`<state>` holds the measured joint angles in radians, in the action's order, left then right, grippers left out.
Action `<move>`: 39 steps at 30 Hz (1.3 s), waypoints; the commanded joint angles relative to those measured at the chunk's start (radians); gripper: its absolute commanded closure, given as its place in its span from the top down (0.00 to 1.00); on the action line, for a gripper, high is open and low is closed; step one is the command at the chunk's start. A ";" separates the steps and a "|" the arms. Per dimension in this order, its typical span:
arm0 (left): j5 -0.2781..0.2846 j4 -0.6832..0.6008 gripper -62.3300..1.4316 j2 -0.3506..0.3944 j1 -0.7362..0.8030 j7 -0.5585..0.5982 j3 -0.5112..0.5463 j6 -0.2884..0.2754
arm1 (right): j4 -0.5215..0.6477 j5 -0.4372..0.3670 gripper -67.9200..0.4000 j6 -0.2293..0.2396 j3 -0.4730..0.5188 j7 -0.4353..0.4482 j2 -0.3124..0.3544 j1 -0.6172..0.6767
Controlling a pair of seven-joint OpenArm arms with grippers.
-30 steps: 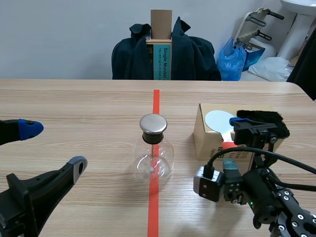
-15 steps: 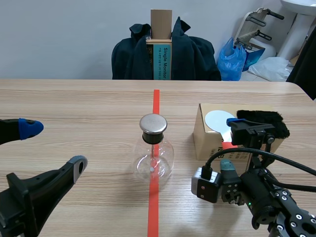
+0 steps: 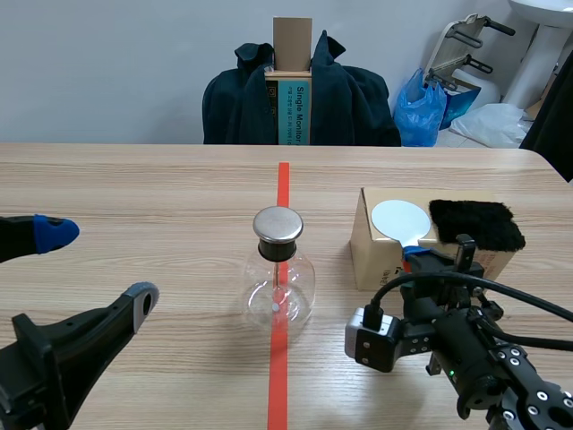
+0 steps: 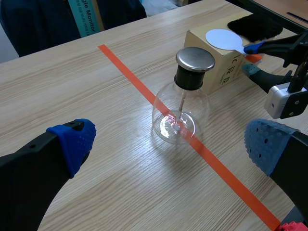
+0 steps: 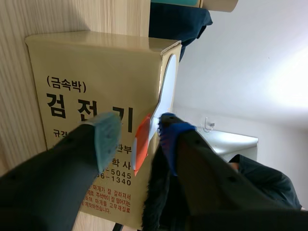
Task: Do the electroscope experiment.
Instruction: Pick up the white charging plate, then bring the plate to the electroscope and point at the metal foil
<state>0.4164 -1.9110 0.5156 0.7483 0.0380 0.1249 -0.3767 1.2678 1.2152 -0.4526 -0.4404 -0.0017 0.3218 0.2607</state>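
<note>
Experiment barely begun: right gripper (image 5: 139,137) straddles the paddle (image 3: 398,218) on the box (image 3: 372,260), fingers parted; left gripper (image 3: 97,267) wide, empty; flask (image 3: 279,287) untouched.

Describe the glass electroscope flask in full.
The electroscope flask is clear, round-bellied glass, with a black stopper in its neck and a flat metal cap on top. A thin rod hangs inside. It stands upright on the orange-red tape line, in the middle of the table, touched by nothing else.
</note>
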 commanded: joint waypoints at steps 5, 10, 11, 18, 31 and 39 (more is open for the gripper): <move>0.007 -0.013 1.00 -0.005 -0.003 0.018 -0.001 -0.003 | 0.019 -0.003 0.02 -0.011 0.010 -0.007 0.008 -0.011; 0.007 -0.013 1.00 -0.005 -0.003 0.018 -0.001 -0.003 | 0.024 -0.003 0.02 -0.041 0.012 -0.008 0.009 -0.011; 0.007 -0.013 1.00 -0.005 -0.003 0.018 -0.001 -0.003 | 0.030 -0.003 0.02 -0.064 0.020 -0.008 0.011 -0.008; 0.007 -0.013 1.00 -0.005 -0.003 0.018 -0.001 -0.003 | 0.198 -0.051 0.02 -0.202 0.105 0.009 0.061 0.076; 0.010 0.098 0.15 0.138 -0.082 -0.064 -0.021 -0.029 | 0.622 -0.135 0.02 -0.330 0.331 0.070 0.124 0.288; 0.010 0.466 0.05 0.157 -0.372 0.104 -0.180 -0.178 | 0.780 -0.154 0.02 -0.330 0.439 0.092 0.124 0.372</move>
<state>0.4160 -1.4345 0.6838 0.3985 0.1162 -0.0406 -0.5472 2.0411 1.0649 -0.7250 -0.0067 0.0898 0.4404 0.6327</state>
